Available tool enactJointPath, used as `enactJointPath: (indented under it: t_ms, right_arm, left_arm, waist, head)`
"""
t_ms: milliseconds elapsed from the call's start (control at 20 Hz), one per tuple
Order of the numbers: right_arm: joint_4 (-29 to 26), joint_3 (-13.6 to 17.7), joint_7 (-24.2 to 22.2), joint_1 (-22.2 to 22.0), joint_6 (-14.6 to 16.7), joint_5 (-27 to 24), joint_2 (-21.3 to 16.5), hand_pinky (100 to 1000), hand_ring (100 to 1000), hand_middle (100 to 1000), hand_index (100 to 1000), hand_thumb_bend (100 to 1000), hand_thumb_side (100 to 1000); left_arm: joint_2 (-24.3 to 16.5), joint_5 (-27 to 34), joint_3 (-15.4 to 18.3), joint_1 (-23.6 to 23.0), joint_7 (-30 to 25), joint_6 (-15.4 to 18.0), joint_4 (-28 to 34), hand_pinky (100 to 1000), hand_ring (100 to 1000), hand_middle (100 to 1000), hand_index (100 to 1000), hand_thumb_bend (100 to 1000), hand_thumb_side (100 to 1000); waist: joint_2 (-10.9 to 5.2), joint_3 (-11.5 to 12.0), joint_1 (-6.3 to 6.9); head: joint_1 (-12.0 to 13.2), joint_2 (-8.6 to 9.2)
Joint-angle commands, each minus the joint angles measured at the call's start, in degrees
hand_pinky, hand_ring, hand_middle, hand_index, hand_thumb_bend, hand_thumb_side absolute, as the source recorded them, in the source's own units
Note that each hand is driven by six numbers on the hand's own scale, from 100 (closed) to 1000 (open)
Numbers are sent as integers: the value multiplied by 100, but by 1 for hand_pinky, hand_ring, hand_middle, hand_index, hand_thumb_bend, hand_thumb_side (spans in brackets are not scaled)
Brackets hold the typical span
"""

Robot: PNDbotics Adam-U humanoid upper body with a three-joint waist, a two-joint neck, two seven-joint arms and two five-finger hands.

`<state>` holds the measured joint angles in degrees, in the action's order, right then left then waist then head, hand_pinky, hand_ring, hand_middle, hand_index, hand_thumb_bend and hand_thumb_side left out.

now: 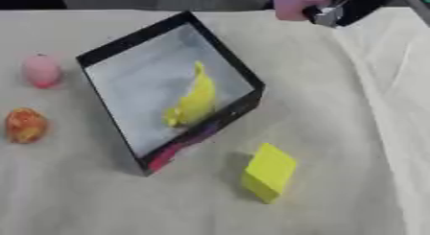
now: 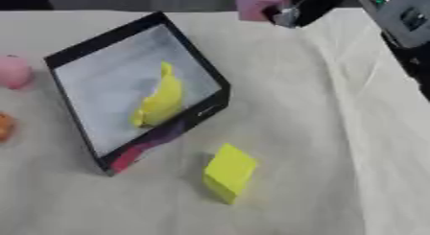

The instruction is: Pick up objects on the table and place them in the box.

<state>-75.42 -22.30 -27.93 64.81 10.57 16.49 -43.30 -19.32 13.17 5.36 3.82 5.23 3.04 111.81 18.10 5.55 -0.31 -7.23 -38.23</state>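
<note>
Black-rimmed box [image 1: 225,46] holding a banana [image 1: 195,99]; yellow block [image 1: 269,172] near right; pink [image 1: 41,70] and orange fruit [image 1: 26,125] left.

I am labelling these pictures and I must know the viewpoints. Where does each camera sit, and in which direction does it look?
Left eye view: in the head, looking down at the box holding a yellow banana; the right hand carries a pink block at the top edge.
Right eye view: beside it, same downward look, scene shifted leftward; more of the right arm shows.
Shared: box, banana, yellow block, pink round object.
</note>
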Motion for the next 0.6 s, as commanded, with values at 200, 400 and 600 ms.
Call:
enactJointPath:
  t_ms: [200, 400, 600]
  right_arm:
    - [-121, -119, -194, 711, 147, 188, 652, 706, 373, 328, 533, 100, 149]
    - [77, -233, -375, 940, 301, 443, 1076, 709, 389, 339, 538, 100, 193]
    - [245, -338, -565, 1032, 548, 740, 1510, 709, 398, 342, 536, 100, 201]
  left_arm:
    - [-284, 65, -158, 125, -177, -74, -22, 865, 925, 959, 961, 310, 984]
    - [-314, 75, -230, 218, -279, -106, -54, 865, 926, 959, 960, 309, 984]
    - [-315, 90, -278, 287, -336, -124, -62, 865, 926, 960, 960, 310, 984]
  waist:
    - [-311, 143, -150]
    - [-282, 296, -221]
    - [-242, 422, -256]
  head:
    - [-142, -9]
    - [-239, 50]
    - [-334, 97]
